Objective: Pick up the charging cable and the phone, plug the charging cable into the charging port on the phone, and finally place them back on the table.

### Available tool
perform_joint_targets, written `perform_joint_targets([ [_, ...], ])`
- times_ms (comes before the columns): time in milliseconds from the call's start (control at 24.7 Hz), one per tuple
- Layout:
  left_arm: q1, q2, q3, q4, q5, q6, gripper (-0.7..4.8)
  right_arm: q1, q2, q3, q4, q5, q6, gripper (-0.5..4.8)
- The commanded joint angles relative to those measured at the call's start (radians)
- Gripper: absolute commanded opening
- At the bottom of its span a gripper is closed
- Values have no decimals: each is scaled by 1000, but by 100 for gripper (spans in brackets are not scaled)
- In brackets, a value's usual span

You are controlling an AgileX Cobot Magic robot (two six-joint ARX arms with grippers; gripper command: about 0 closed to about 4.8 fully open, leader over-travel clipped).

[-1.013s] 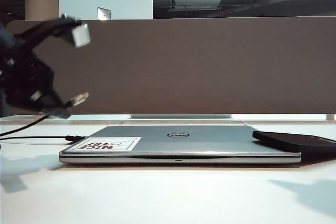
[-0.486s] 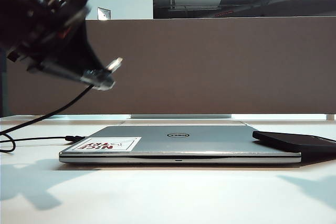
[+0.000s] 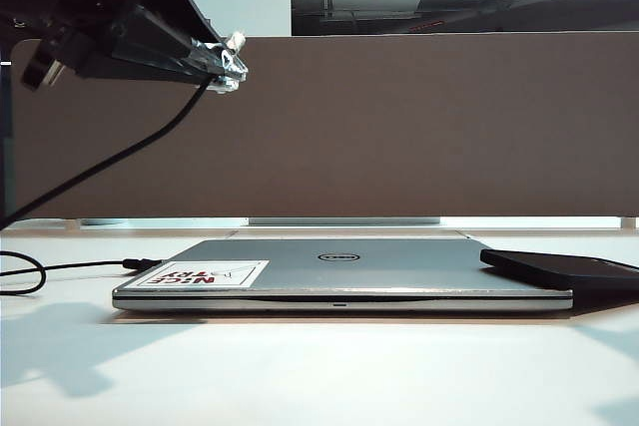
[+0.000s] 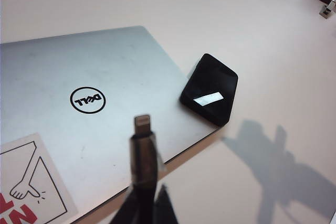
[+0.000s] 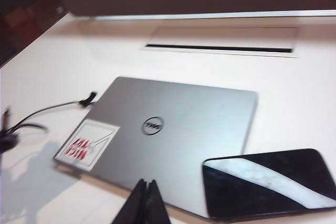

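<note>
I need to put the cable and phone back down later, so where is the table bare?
Bare table in front of the laptop. Crowded: phone at the laptop's right corner, black cord to its left.

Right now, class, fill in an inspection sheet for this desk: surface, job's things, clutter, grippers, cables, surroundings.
Surface: white table, flat, with arm shadows at both sides.
Job's things: phone lies screen up, one end on the laptop's corner, the other on the table; charging cable lifted, silvery plug pointing out of the left gripper.
Clutter: closed silver laptop with a sticker.
Grippers: left gripper shut on the charging cable, raised at upper left; right gripper shut, empty, above the table near the phone.
Cables: second black cord on the table, plug beside the laptop.
Surroundings: grey-brown divider panel behind the table.
</note>
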Motion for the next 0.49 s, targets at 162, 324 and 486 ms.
perform_joint_targets([
  [162,-1,-2,3,12,2,50,-6,-115,3,-17,23,-132,50,-6],
  [324,0,-1,2,11,2,71,-6,-183,2,-69,60,-206,122,-6],
  [486,0,2,1,-8,2,73,-6,-251,2,-131,132,-267,184,-6],
])
